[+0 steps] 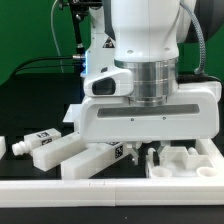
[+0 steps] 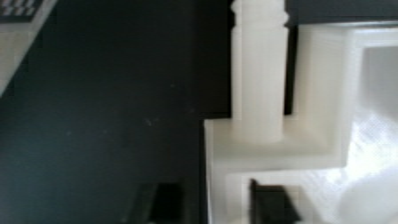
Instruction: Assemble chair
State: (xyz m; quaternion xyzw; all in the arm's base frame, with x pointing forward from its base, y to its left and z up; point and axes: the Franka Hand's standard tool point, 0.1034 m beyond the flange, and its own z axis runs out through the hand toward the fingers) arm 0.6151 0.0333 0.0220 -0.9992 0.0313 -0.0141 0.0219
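- Gripper: only two dark fingertips show in the wrist view, cut off at the frame edge; in plain view below the arm in the exterior view.
- Jaws: nearly shut, closed on one wall of the pegged bar.
- Pegged bar: directly below the hand; long axis runs straight away from the fingertips, peg end farthest; outline blurred.
- Seat frame: just beside the hand.

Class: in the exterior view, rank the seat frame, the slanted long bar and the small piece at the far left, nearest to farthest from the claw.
1. Seat frame, beside the claw, on the view's right.
2. Slanted long bar, lower left of centre.
3. Small piece, at the far left edge.
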